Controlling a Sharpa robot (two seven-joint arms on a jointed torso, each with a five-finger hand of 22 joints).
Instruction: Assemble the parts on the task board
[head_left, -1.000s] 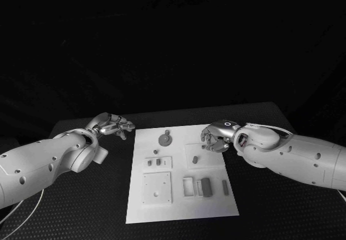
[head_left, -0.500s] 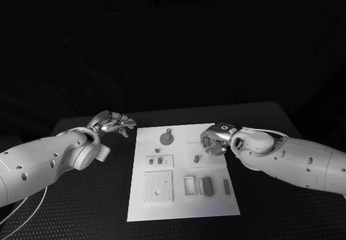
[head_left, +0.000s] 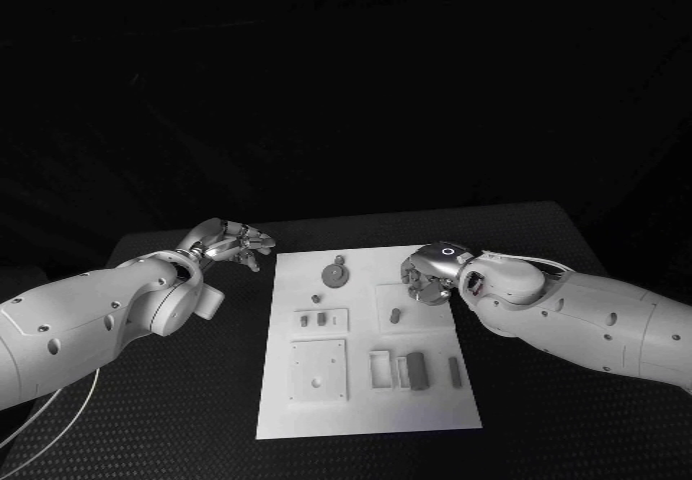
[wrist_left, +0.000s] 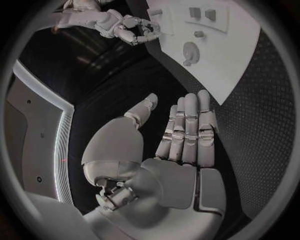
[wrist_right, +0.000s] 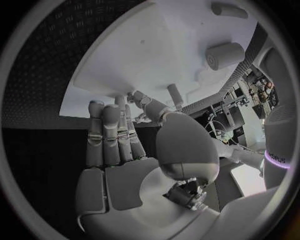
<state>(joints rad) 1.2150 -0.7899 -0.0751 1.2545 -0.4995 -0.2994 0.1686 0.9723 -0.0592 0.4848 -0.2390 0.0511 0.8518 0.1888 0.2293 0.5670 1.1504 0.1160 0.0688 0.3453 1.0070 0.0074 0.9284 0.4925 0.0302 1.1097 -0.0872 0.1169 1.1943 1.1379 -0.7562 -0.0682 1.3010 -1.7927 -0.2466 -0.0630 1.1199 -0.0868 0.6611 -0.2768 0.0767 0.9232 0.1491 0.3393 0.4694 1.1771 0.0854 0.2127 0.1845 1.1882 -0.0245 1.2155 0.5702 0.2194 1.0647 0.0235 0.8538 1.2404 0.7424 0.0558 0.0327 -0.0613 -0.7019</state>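
We are seeing that the right hand (head_left: 427, 276) is moving in over the task board (head_left: 364, 400) from its right edge, and it is now hanging above the far right part of the board, nearer to the small oval part (head_left: 392, 317) than it was one second ago; the parts themselves are not moving at all. The left hand (head_left: 228, 243) is staying beside the far left corner of the board, off the white plate, and it is shifting only a little. In the left wrist view this hand (wrist_left: 181, 135) is lying flat with its fingers straight and close together, the thumb apart, and it is holding nothing. In the right wrist view the right hand (wrist_right: 125, 145) is reaching with straight fingers over the board (wrist_right: 137, 60), near a short cylinder part (wrist_right: 225, 55), and we are not seeing any part between the fingers. We are judging that the right hand is preparing a first pick, so the assembly is hardly begun. From the head camera the right fingers are curling under the wrist, so we cannot tell if they are touching the board. The round part (head_left: 333, 275) near the far edge of the board has the shape of a flat disc.
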